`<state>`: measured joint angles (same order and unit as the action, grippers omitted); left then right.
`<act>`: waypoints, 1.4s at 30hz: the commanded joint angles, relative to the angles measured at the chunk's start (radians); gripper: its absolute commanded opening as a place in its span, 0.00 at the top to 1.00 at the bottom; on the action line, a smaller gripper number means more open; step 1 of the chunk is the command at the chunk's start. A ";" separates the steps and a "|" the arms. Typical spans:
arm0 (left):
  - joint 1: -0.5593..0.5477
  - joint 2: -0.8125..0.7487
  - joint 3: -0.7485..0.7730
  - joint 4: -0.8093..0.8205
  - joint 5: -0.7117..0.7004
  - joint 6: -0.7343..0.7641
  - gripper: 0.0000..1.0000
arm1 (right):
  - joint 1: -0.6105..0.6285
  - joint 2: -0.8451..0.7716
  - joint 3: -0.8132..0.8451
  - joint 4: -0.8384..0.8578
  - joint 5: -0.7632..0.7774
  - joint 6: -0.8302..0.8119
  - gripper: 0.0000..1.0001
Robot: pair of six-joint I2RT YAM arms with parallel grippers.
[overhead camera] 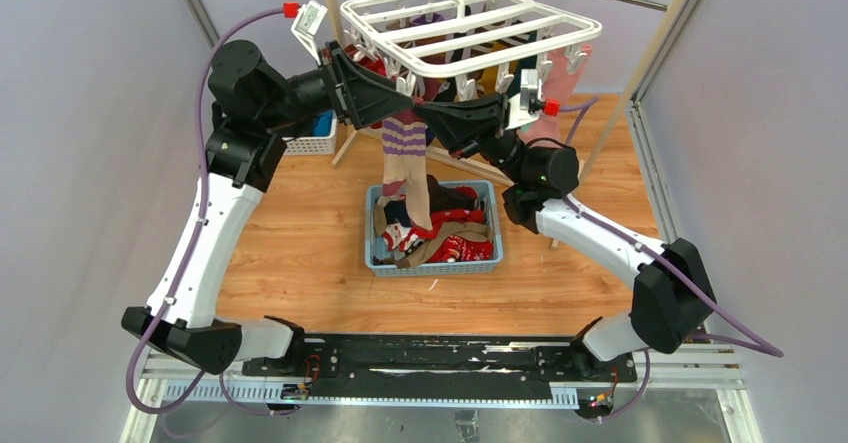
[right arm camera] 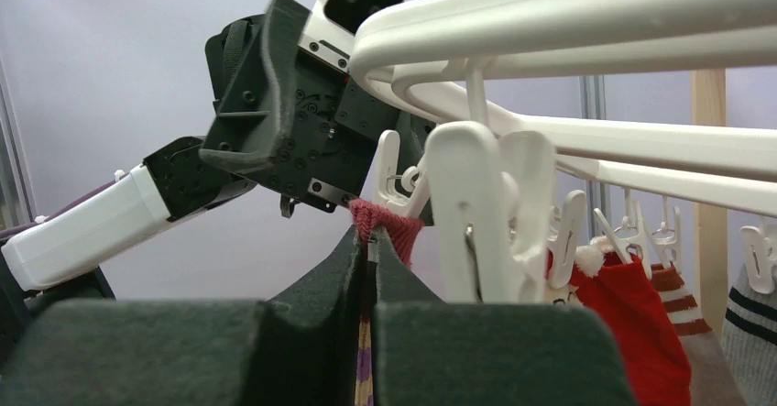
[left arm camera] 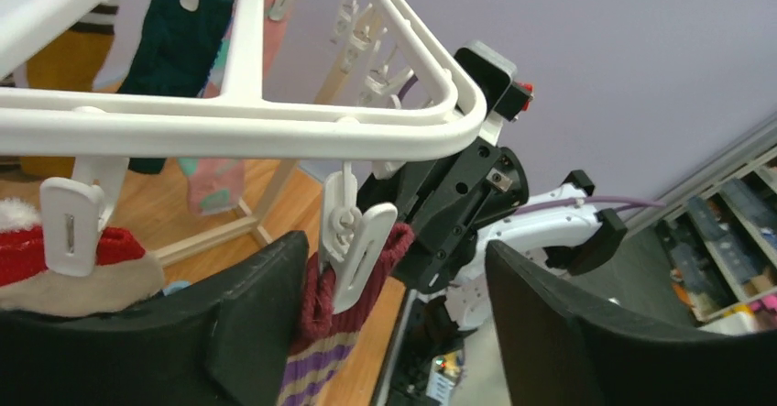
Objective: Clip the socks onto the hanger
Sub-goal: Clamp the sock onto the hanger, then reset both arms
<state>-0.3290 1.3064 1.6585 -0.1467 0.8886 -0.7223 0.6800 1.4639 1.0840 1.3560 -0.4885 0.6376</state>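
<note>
The white hanger [overhead camera: 470, 23] hangs over the table with several socks clipped along it. A beige sock with purple stripes and a maroon cuff [overhead camera: 405, 168] dangles from its near-left corner. In the left wrist view a white clip [left arm camera: 353, 241] bites that cuff [left arm camera: 316, 333]. My left gripper [left arm camera: 396, 246] is open, its fingers standing on either side of the clip. My right gripper [right arm camera: 368, 236] is shut on the cuff [right arm camera: 396, 224] just below the clip, the striped fabric showing between its fingers. Both grippers meet under that hanger corner [overhead camera: 415, 103].
A blue basket [overhead camera: 372, 253] holding several loose socks sits on the wooden table below the hanging sock. A white lattice basket [overhead camera: 315, 143] stands at the back left. The wooden rack [overhead camera: 660, 48] carries the hanger. A red sock [right arm camera: 641, 323] hangs to the left of my right gripper.
</note>
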 commanded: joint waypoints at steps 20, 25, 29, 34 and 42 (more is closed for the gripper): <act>0.365 -0.207 -0.405 -0.507 -0.397 0.796 0.00 | 0.010 -0.508 -0.388 -0.911 0.543 -0.517 0.23; 0.424 -0.222 -0.678 -0.277 -0.515 0.843 0.00 | 0.008 -0.638 -0.518 -1.020 0.920 -0.529 0.20; 0.448 -0.214 -0.868 -0.060 -0.573 0.814 0.00 | -0.027 -0.698 -0.604 -1.049 1.228 -0.502 0.19; 0.450 -0.187 -1.051 0.227 -0.610 0.749 0.00 | -0.190 -0.688 -0.680 -1.047 1.362 -0.459 0.17; 0.450 -0.060 -1.247 0.724 -0.647 0.768 0.00 | -0.467 -0.609 -0.737 -0.973 1.313 -0.394 0.16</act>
<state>0.1158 1.1851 0.4805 0.2134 0.2817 0.0235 0.2974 0.8112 0.3771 0.3275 0.7891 0.2092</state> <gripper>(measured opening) 0.997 0.843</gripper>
